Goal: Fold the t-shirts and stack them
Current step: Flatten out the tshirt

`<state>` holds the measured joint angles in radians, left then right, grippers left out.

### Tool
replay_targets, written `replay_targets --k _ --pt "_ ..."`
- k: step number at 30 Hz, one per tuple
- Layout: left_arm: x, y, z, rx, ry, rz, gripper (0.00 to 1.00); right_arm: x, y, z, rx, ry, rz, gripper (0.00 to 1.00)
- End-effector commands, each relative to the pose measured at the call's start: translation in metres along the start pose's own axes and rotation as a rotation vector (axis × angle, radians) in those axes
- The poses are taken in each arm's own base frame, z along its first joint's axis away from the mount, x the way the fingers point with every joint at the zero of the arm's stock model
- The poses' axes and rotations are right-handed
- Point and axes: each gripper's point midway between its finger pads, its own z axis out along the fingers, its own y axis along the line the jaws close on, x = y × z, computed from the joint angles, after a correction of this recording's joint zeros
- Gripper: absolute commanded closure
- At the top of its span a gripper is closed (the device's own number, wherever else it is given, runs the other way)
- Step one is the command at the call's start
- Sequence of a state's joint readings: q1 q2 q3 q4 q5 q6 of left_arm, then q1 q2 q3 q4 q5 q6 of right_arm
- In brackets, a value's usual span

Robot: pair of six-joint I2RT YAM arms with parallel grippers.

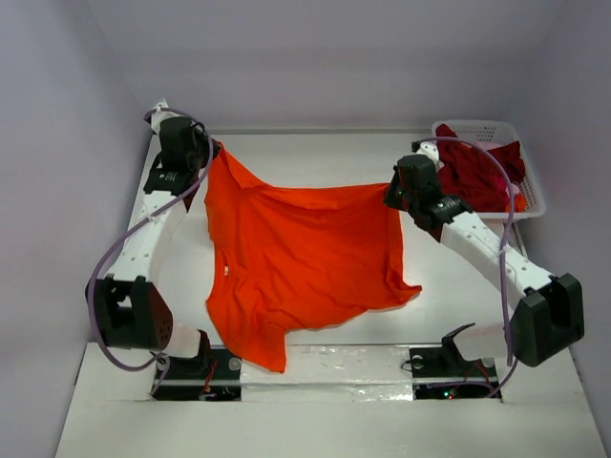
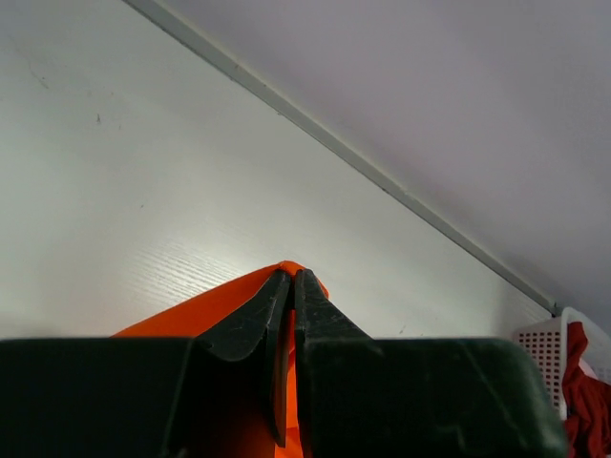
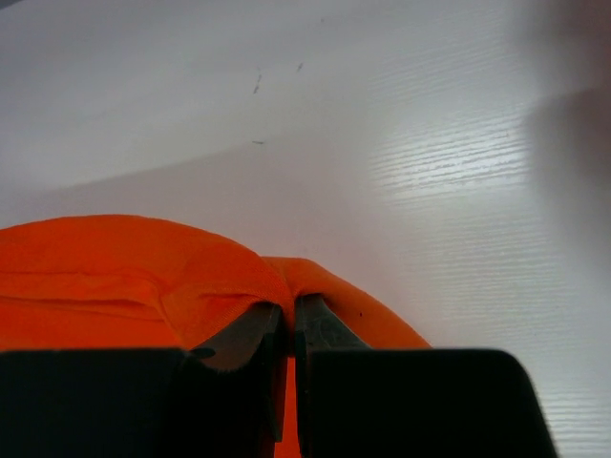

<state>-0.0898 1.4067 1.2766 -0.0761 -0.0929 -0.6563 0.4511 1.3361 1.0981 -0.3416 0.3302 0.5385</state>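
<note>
The bright orange t-shirt (image 1: 296, 258) is stretched between both grippers over the table, its far edge lifted and its lower part draped toward the near edge. My left gripper (image 1: 212, 153) is shut on the shirt's far left corner (image 2: 220, 305). My right gripper (image 1: 391, 194) is shut on the shirt's far right corner (image 3: 143, 277). The dark crimson t-shirt (image 1: 482, 172) lies crumpled in the white basket (image 1: 531, 205) at the far right, apart from both grippers; it also shows in the left wrist view (image 2: 587, 396).
The white lattice basket stands at the far right corner, just behind my right arm. The white table (image 1: 315, 153) ends at the back wall. The arm bases (image 1: 196, 367) sit at the near edge.
</note>
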Motion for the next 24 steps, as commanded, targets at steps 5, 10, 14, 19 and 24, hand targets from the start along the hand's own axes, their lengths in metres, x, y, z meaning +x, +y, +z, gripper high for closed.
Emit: replay_targets --k 5,10,14,19,24 --pt "-0.012 -0.013 0.036 0.007 -0.042 -0.025 1.00 -0.029 0.028 0.028 -0.106 -0.048 0.035 1.00" --pt "-0.013 -0.008 0.059 -0.022 -0.041 -0.025 1.00 -0.036 0.031 0.053 -0.104 -0.028 0.042 1.00" --pt "-0.014 -0.013 0.075 -0.022 -0.034 -0.022 1.00 -0.032 0.034 0.068 -0.094 -0.006 0.041 1.00" --pt "-0.010 -0.014 0.085 -0.021 -0.024 -0.028 1.00 -0.022 0.030 0.088 -0.065 0.037 0.046 1.00" --pt "-0.007 -0.007 0.096 -0.062 -0.008 0.001 1.00 -0.011 0.031 0.097 -0.072 0.096 0.057 1.00"
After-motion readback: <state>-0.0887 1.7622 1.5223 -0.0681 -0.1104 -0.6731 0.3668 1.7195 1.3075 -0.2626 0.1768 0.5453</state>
